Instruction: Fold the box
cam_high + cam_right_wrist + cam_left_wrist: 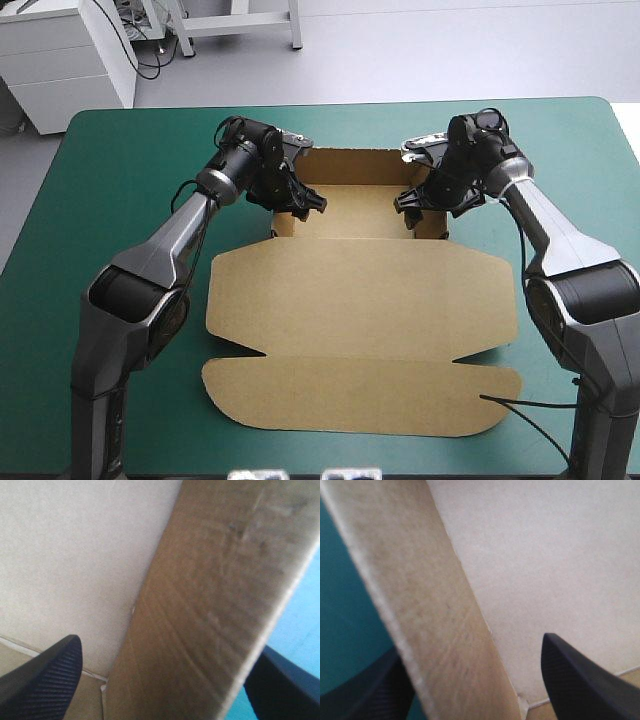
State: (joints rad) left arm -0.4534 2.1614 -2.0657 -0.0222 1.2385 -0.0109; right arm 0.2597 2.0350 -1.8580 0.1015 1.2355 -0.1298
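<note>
Box (360, 290): brown board on the table (120, 200), midway between its left and right edges. The part toward the far edge is raised into a tray, and the wide panels lie flat, reaching toward the near edge.
Back wall (350, 165): upright, on the tray's side nearest the table's far edge.
Left gripper (300, 205): at the tray's left side wall, near the corner where that wall meets the flat panels.
Left gripper's fingers (580, 685): black and spread apart. They straddle the left side wall (435, 610), one inside the tray over the pale board, the other outside over the teal-green cover (345, 605).
Right gripper (415, 205): at the tray's right side wall, opposite the left gripper and well apart from it.
Right gripper's fingers (45, 680): also spread and astride the right side wall (210, 605). One is inside the tray; the other is outside, partly hidden behind the board.
Contact: whether either pair presses the board cannot be told. The walls stand between the fingers.
</note>
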